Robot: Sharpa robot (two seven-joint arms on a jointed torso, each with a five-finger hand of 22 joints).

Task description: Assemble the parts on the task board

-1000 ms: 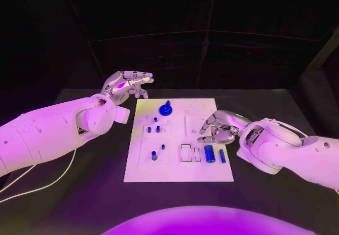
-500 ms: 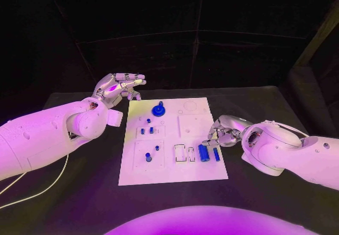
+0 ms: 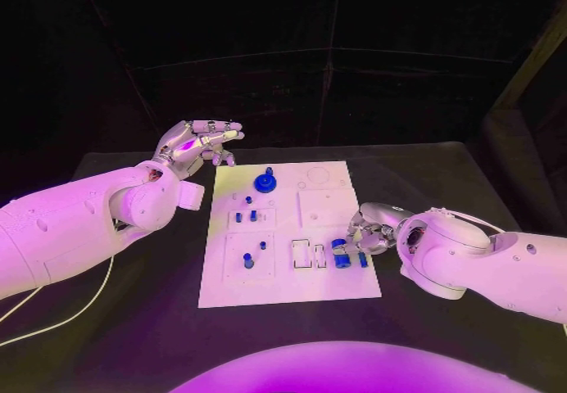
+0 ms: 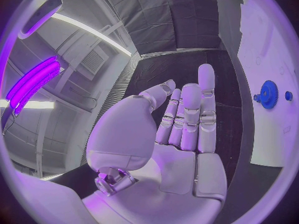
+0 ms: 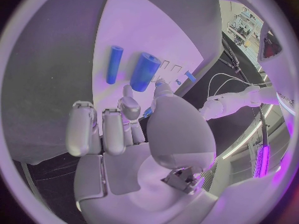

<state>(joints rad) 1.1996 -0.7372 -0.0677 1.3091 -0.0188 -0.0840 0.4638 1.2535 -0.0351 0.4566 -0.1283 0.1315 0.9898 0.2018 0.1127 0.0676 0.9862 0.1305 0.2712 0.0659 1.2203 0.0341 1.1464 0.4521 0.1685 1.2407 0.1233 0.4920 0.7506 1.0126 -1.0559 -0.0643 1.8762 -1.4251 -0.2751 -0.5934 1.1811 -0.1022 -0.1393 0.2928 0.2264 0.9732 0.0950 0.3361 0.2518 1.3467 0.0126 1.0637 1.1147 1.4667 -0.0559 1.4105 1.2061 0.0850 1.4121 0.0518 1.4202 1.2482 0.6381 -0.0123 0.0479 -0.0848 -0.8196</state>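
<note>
The white task board (image 3: 296, 278) lies in the middle of the black counter (image 3: 142, 327). A blue gear (image 3: 266, 182) stands near its far end. Two blue cylinders, a fat one (image 5: 144, 71) and a thin one (image 5: 114, 63), lie side by side. The right robot hand (image 3: 369, 229) hangs over them, fingers bent, holding nothing. The left robot hand (image 3: 198, 144) is up beside the board, fingers apart, empty.

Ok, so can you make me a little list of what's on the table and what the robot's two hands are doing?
table: black
task board: white plate in the middle of the table
gear: blue, at the board's far end
thick cylinder: blue, lying on the board by the right hand
thin cylinder: blue, lying beside the thick one
left hand: raised off the board's far left corner, fingers apart, holding nothing
right hand: raised at the board's right edge, fingertips clear of the thick cylinder; a grip cannot be told
</note>
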